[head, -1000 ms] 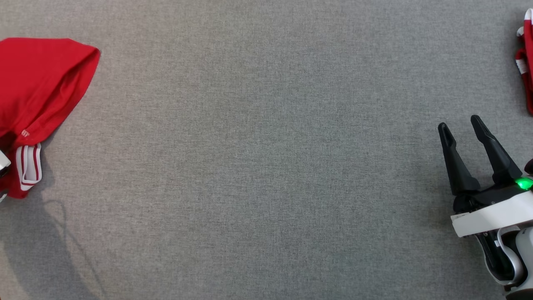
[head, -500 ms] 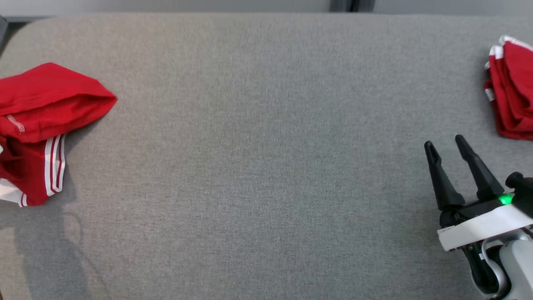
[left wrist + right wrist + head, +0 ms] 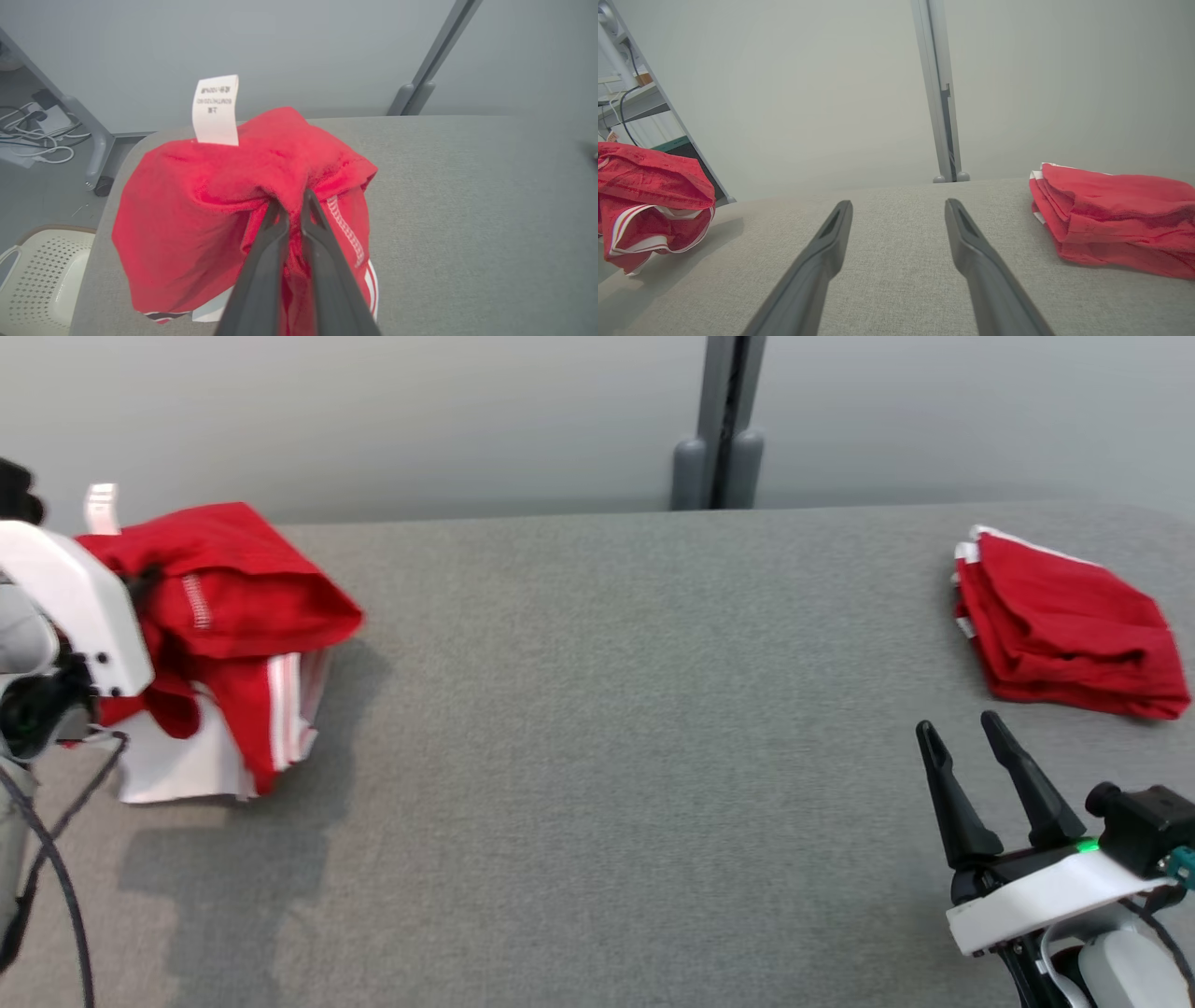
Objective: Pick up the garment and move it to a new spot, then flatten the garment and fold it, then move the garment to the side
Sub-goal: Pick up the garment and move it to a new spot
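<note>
A bunched red garment [image 3: 233,607] with white stripes and a white lining hangs above the grey table's left end. My left gripper [image 3: 292,205] is shut on a fold of the garment [image 3: 201,210], whose white care label [image 3: 216,109] sticks up. In the head view the left arm's white wrist [image 3: 75,607] covers the garment's left side. The garment [image 3: 649,196] hangs lifted at the left of the right wrist view. My right gripper [image 3: 957,733] stands open above the table at the lower right, with nothing between its fingers [image 3: 831,233].
A folded stack of red garments [image 3: 1064,625] lies at the table's far right, also the stack [image 3: 1115,214] beside my right gripper. A grey post [image 3: 719,429] stands behind the table [image 3: 597,756]. A perforated white basket [image 3: 42,275] sits on the floor left of the table.
The head camera has tilted up, bringing the wall and far table edge into view. My left gripper has shut on the garment and lifted it off the table. The right gripper stays open.
</note>
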